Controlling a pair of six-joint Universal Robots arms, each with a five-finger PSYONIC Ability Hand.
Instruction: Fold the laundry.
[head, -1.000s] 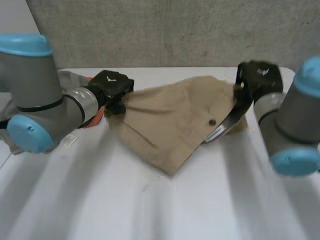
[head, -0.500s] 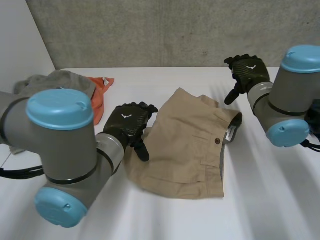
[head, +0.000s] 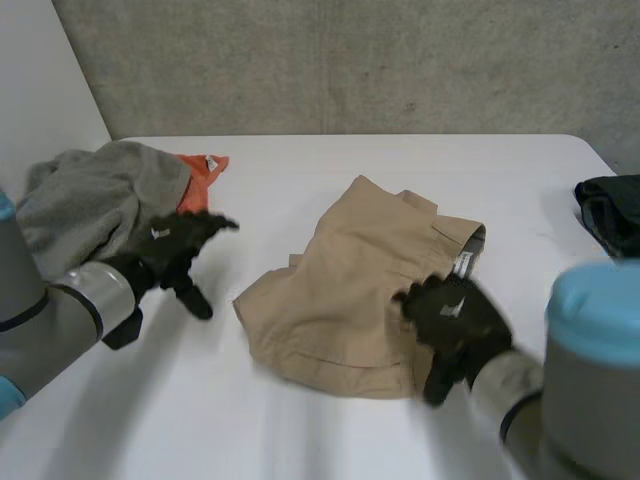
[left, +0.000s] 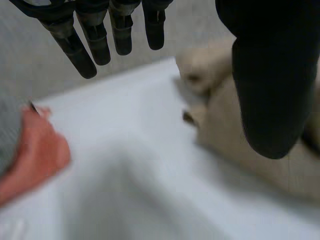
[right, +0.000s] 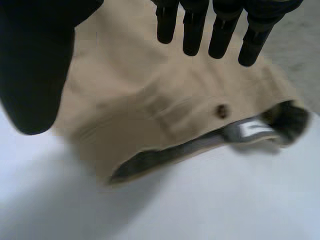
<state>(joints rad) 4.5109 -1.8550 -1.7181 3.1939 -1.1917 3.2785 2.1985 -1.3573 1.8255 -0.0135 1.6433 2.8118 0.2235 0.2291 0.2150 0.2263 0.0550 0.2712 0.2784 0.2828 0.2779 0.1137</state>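
Tan shorts (head: 350, 285) lie folded in the middle of the white table (head: 300, 430), with the waistband and a button toward the right side. My left hand (head: 175, 250) hovers open to the left of the shorts, apart from them; its wrist view has the shorts (left: 225, 115) beyond the thumb and bare table under the fingers (left: 95, 40). My right hand (head: 455, 325) is open over the shorts' near right part. In its wrist view the straight fingers (right: 220, 25) hang above the tan cloth (right: 150, 105) and the button (right: 220, 110), holding nothing.
A pile with a grey garment (head: 90, 195) and an orange one (head: 200, 170) lies at the table's back left; the orange cloth (left: 30, 155) lies close to my left hand. A dark garment (head: 610, 210) sits at the right edge. A concrete wall rises behind.
Both hands let go of the shorts, which dropped flat on the table. The left hand then drew back to the left, and the right hand came forward over the shorts' near right part.
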